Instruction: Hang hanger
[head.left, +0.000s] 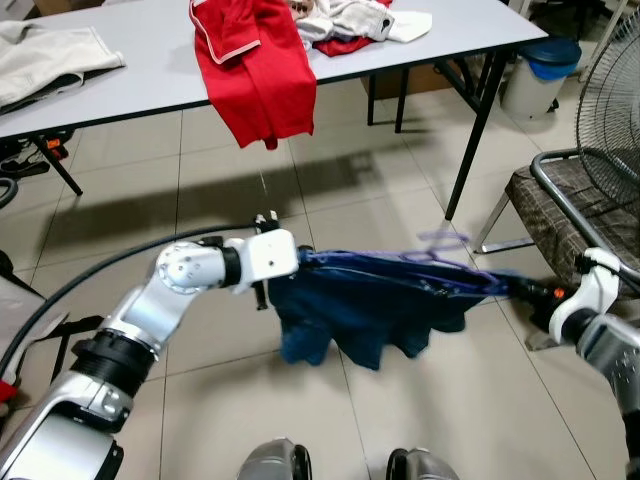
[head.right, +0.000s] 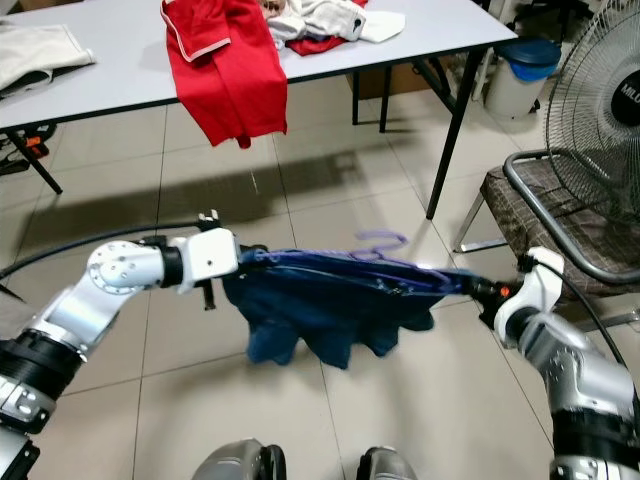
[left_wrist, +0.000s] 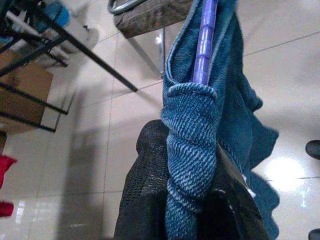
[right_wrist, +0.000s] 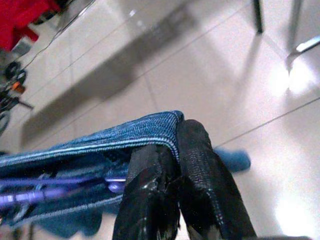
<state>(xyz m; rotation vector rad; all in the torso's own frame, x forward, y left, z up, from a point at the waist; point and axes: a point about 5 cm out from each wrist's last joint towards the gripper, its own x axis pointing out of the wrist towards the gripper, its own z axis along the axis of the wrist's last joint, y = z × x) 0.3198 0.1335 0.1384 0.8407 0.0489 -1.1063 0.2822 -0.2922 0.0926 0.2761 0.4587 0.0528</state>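
We hold the purple hanger (head.left: 440, 243), already inside the blue denim garment (head.left: 375, 305), stretched flat between our two arms above the tiled floor (head.left: 330, 190). Its long axis runs left to right and its hook points away from us. The left gripper (head.left: 300, 262) is closed on one end of the garment and the right gripper (head.left: 520, 288) on the other. The counter (head.left: 150, 60), with red clothes (head.left: 255, 65), stands well ahead; a chair (head.left: 560, 205) and a fan (head.left: 615, 110) are at our right.

We see a red garment (head.left: 252, 62) draped over the grey desk (head.left: 140, 70) edge, a fan (head.left: 612, 110) beside a chair (head.left: 560, 205), and a blue-lidded bin (head.left: 540, 75).
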